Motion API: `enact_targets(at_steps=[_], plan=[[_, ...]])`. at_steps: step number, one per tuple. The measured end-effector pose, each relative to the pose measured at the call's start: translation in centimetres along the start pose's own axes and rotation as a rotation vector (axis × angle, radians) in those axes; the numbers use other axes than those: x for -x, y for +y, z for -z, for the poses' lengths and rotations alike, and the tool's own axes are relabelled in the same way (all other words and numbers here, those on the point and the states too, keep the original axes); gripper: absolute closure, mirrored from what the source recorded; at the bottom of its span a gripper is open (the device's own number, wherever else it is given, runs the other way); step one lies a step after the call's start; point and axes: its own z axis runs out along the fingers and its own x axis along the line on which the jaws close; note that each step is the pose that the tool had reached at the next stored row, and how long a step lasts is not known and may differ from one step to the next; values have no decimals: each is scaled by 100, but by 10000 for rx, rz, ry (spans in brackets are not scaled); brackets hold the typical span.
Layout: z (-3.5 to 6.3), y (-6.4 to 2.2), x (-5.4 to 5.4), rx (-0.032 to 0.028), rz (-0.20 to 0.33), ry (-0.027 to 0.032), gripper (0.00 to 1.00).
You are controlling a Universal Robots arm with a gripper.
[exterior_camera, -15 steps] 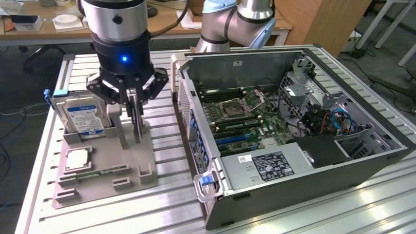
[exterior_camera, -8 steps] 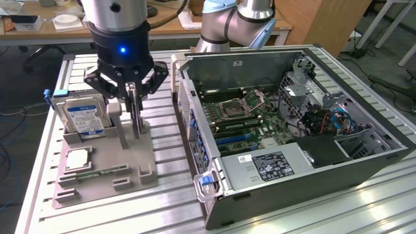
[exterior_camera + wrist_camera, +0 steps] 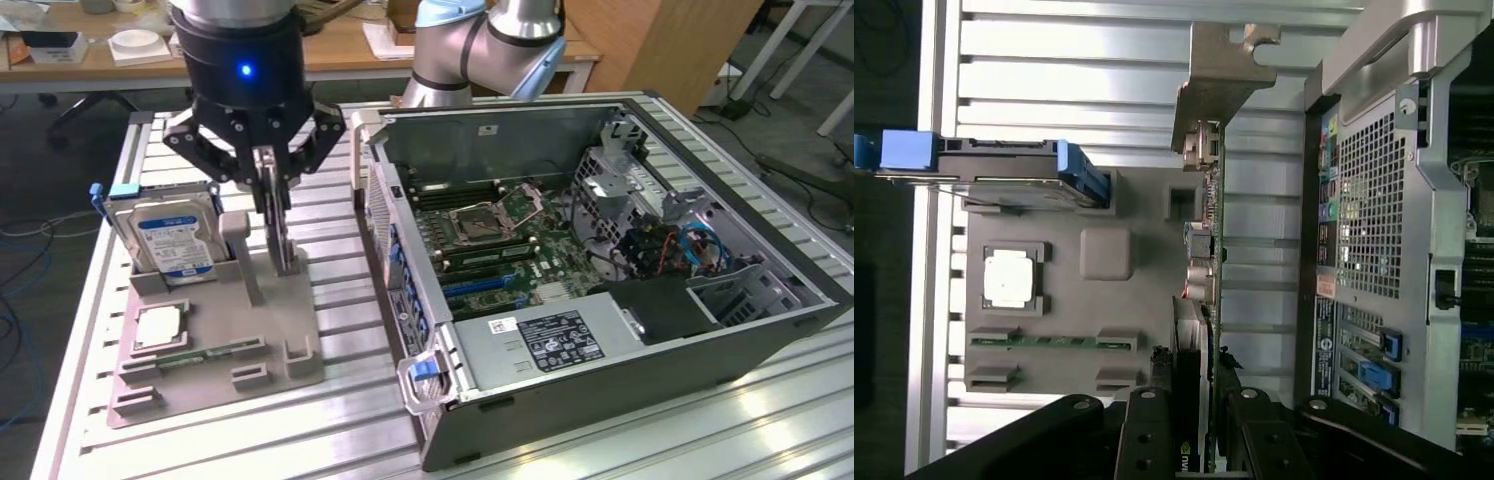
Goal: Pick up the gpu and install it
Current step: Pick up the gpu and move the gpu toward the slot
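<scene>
While the gripper [image 3: 274, 180] stood over the grey holder [image 3: 267, 330], its jaws were narrowed onto the gpu [image 3: 280, 235], clamping the top edge of the upright card, just beside the hard drive [image 3: 171, 238]

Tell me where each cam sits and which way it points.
Exterior view: off the arm, raised, looking down across the table at the open computer case and parts holder; shows the arm and gripper.
Wrist view: on the wrist, looking down past the gripper's fingers, closed on the graphics card, to the parts holder.
Shared: graphics card, hard drive, parts holder, computer case, table.
</scene>
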Motion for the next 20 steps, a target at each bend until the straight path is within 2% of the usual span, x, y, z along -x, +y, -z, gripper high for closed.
enact_targets(at_steps=[20], plan=[[576, 44, -5, 0, -60, -4, 73]])
